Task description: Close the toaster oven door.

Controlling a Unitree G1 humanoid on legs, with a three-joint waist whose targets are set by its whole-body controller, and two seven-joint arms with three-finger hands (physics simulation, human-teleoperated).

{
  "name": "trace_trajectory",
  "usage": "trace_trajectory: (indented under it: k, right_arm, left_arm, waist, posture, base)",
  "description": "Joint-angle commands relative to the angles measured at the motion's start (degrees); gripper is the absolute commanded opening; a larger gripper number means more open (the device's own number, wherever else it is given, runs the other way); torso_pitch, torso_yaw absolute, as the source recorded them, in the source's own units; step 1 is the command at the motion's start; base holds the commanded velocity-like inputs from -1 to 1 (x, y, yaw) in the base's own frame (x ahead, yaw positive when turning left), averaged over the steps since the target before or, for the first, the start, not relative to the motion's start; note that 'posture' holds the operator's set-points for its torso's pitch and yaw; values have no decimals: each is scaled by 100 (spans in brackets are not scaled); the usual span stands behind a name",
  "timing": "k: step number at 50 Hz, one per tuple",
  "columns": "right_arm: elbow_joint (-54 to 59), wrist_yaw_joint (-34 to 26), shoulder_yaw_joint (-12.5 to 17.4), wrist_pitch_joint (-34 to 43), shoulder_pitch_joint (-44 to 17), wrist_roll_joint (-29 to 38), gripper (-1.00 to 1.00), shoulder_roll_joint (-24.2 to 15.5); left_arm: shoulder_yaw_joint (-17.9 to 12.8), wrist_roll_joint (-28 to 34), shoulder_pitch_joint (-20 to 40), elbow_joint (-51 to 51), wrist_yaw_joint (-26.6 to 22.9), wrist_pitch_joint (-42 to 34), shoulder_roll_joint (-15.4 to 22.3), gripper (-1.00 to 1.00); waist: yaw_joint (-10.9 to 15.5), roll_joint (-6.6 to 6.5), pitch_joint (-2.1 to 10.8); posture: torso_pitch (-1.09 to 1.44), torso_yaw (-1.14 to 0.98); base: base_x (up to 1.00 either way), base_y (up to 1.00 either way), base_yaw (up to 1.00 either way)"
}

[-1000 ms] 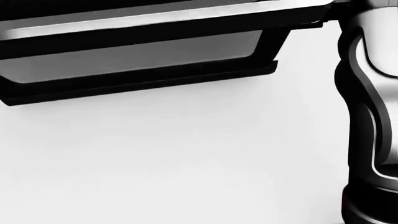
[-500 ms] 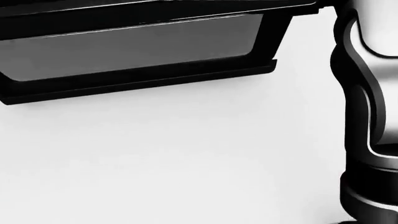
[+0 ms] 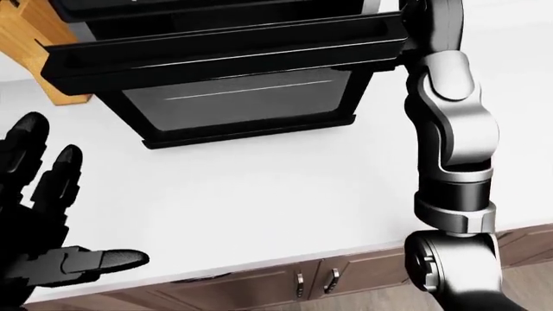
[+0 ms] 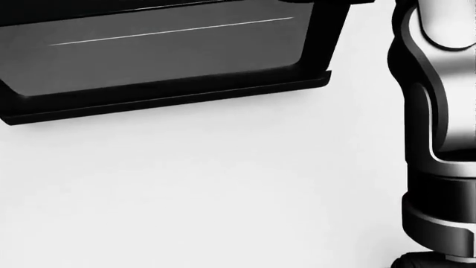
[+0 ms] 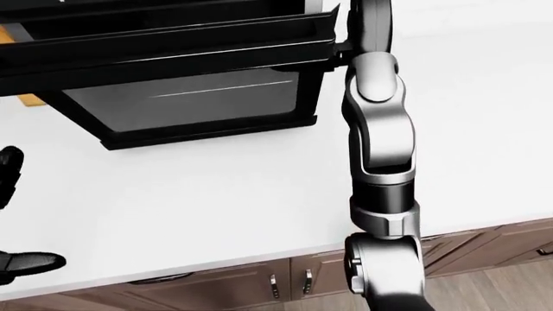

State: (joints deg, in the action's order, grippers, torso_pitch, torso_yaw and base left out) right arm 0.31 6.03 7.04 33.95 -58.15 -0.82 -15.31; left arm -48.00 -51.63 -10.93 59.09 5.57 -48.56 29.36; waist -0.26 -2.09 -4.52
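Observation:
The black toaster oven (image 3: pixel 216 13) stands at the top of the left-eye view. Its door (image 3: pixel 242 100), a grey glass pane in a black frame, hangs partly open over the white counter (image 3: pixel 259 201), with the door's free edge (image 3: pixel 225 55) raised. The glass also fills the top of the head view (image 4: pixel 163 50). My right arm (image 3: pixel 449 129) reaches up to the door's right corner; the hand (image 3: pixel 413 11) is at the view's top edge and its fingers are hidden. My left hand (image 3: pixel 82 207) is open and empty at the lower left, apart from the door.
A wooden block (image 3: pixel 34 45) stands left of the oven. The counter's near edge runs along the bottom, with brown cabinet doors and handles (image 3: pixel 303 283) below it.
In the head view the door's free edge has swung up out of the picture and more of the glass shows. My right forearm has risen with it.

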Motion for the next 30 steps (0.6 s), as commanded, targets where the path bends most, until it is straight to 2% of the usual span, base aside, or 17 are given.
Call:
trace_trajectory:
  k: [1, 7, 15, 18, 22, 25, 30]
  right_arm:
    - [-357, 30, 9, -360, -333, -83, 100, -24]
    - [-323, 39, 25, -374, -359, -103, 100, -46]
    - [-367, 39, 34, -364, -318, -128, 100, -66]
    - [-338, 38, 42, -378, -333, -138, 100, -80]
    - [-335, 41, 38, -374, -354, -150, 100, -83]
    - [-328, 39, 42, -373, -362, -155, 100, -92]
    - [-310, 47, 23, -357, -405, -157, 100, -74]
  left_arm:
    - [44, -121, -49, 91, 199, 401, 194, 100]
    - [396, -453, -356, 91, 567, 879, 485, 100]
    - [1397, -244, -731, 91, 915, 1652, 820, 100]
    - [1634, -191, -744, 91, 1013, 1794, 954, 100]
    - [2044, -68, -618, 91, 1158, 1854, 1029, 100]
    - [2331, -111, -422, 91, 1349, 1894, 1217, 100]
    - [2575, -438, 68, 91, 1612, 1816, 1516, 100]
  waist:
    - [27, 18, 174]
    - [37, 13, 180]
    - [61, 30, 194]
    - [67, 36, 203]
    - [73, 38, 212]
    - [78, 36, 221]
    - [82, 26, 236]
  posture:
    - [0, 0]
    - [0, 0]
    - [0, 0]
    - [0, 0]
    - [0, 0]
    - [0, 0]
    - [0, 0]
  base:
    - [0, 0, 0]
    - [0, 0, 0]
    - [0, 0, 0]
    - [0, 0, 0]
    - [0, 0, 0]
    - [0, 0, 0]
    - [0, 0, 0]
